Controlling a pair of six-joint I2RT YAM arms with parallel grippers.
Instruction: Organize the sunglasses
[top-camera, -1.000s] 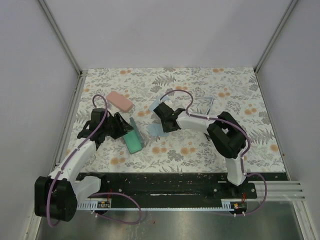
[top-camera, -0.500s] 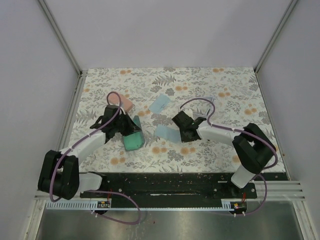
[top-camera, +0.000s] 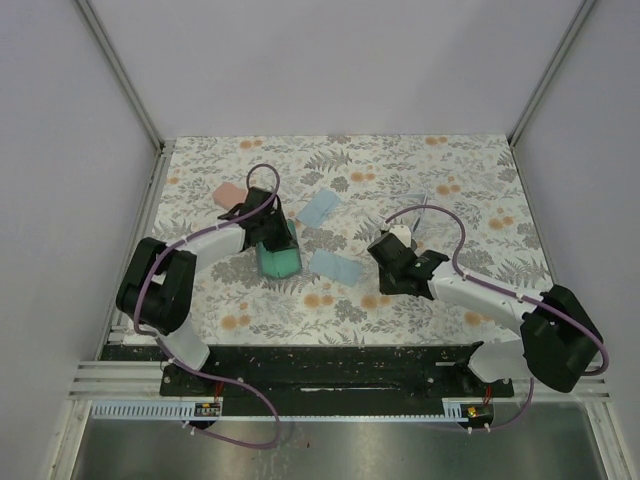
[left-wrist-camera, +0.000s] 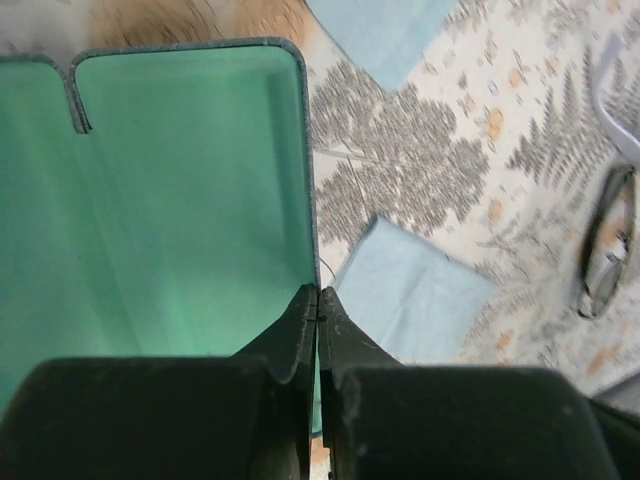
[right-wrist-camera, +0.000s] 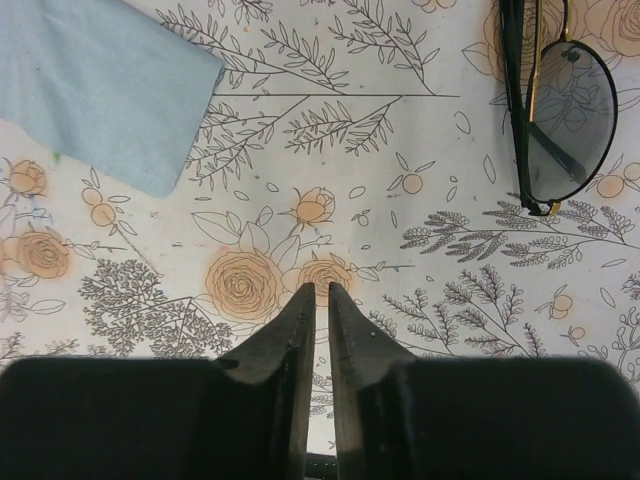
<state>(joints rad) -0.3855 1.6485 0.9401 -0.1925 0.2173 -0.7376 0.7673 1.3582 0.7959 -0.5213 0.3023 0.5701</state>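
Observation:
An open case (top-camera: 278, 260) with a green lining (left-wrist-camera: 160, 200) lies left of centre. My left gripper (top-camera: 273, 238) is shut (left-wrist-camera: 318, 292) on the case's right edge. The dark-lensed sunglasses (right-wrist-camera: 555, 110) lie folded on the table, ahead and to the right of my right gripper (right-wrist-camera: 318, 288), and also show in the left wrist view (left-wrist-camera: 600, 250). That gripper (top-camera: 382, 248) hovers over bare floral cloth, jaws parted by a narrow gap, holding nothing. The pale-framed sunglasses (top-camera: 418, 203) lie further back (left-wrist-camera: 622, 100).
A pink case (top-camera: 228, 192) sits behind the left gripper. Two light blue cloths (right-wrist-camera: 95, 90) lie flat, one (top-camera: 318, 208) behind the green case, one (top-camera: 336, 265) between the grippers. White walls enclose the floral table (top-camera: 480, 180).
My left gripper swung right and closed on the green case's edge; the case shifted back. My right gripper drew back to the right, away from the cloth, and its jaws parted slightly.

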